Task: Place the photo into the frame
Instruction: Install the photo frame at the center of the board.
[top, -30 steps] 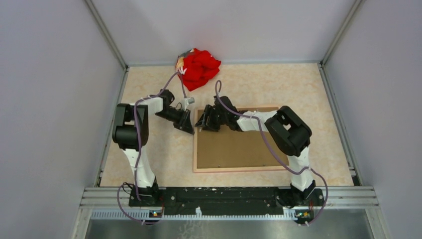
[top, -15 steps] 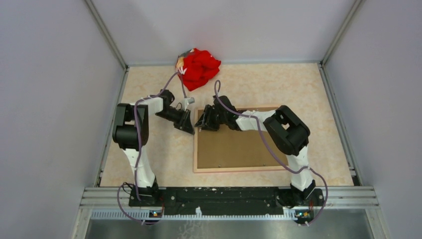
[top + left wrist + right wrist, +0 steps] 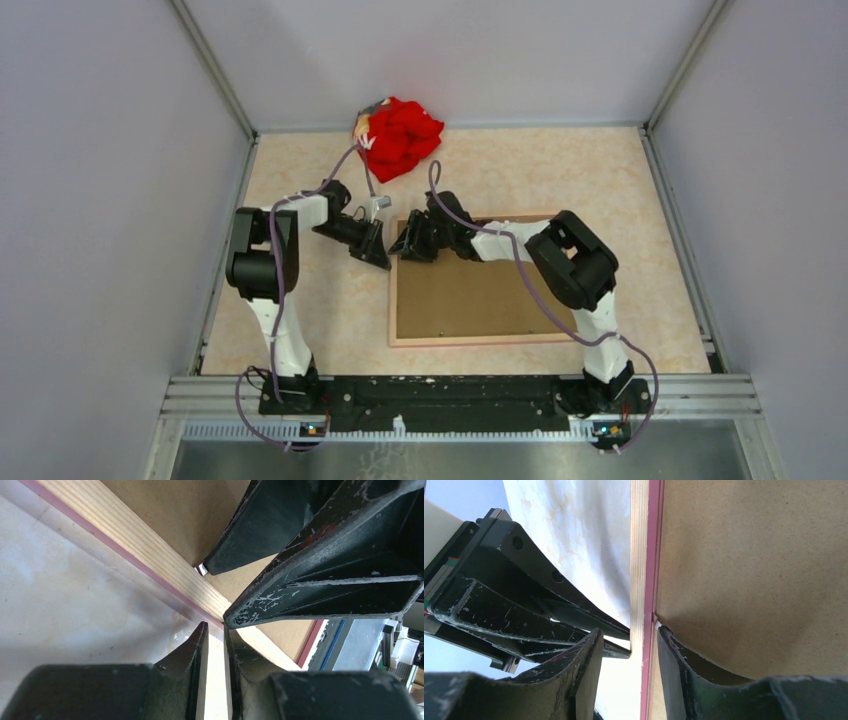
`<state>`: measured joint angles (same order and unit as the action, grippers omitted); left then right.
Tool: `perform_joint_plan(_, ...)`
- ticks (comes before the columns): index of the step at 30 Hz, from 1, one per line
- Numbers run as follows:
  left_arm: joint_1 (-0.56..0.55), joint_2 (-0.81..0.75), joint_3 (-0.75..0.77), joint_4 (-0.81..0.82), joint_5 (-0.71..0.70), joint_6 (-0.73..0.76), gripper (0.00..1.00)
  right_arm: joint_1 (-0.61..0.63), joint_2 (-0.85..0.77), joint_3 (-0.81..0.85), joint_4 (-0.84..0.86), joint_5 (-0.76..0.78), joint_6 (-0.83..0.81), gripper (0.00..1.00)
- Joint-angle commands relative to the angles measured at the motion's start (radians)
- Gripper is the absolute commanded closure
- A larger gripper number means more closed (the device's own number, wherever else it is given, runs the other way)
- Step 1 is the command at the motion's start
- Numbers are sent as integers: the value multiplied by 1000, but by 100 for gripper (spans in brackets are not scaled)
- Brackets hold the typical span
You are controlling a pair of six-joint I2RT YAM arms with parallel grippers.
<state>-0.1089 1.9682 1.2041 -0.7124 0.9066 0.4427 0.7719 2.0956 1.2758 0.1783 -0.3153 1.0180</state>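
1. My right claw (image 3: 629, 635) was about half open and had hold of nothing
2. One finger (image 3: 586, 665) hung out over the table (image 3: 320, 300), and the other finger (image 3: 679, 665) sat on the brown back board (image 3: 470, 295), right up against the pink lip
3. So the thin left side of the frame (image 3: 470, 341) ran between my two fingers, from near me to far away
4. The outside finger had a gap to the wood, so I was around that side, not squeezing it
5. My left claw (image 3: 215, 630) was just beside the same far left corner, on the outside of the frame
6. It was nearly closed, with only a thin slit, and I could not tell if anything was in the slit
7. The frame lay flat, back up, in front of my right arm, with its long sides going left to right
8. Both claws were at that corner, but I think the right one was better placed, since it sat over the side
9. I think the next move needed a squeeze across that side, not along it
10. I could not see the photo anywhere
11. The red cloth (image 3: 398, 135) lay by the back wall, well apart from the frame
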Motion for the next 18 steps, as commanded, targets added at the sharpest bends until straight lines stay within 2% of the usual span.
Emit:
perform_joint_plan(1, -26, 23, -15, 44, -30, 22, 77, 24, 35, 28, -2, 25, -2, 55)
perform_joint_plan(5, -25, 17, -10, 35, -34, 30, 77, 24, 15, 21, -5, 17, -16, 55)
perform_joint_plan(9, -19, 14, 22, -5, -34, 44, 75, 18, -84, 4, -51, 20, -102, 51)
perform_joint_plan(13, -8, -7, 61, -60, -38, 68, 69, 14, -227, -38, -142, 16, -295, 44)
perform_joint_plan(18, 11, -54, 85, -107, -45, 96, 61, 25, -450, -227, -275, 26, -550, 41)
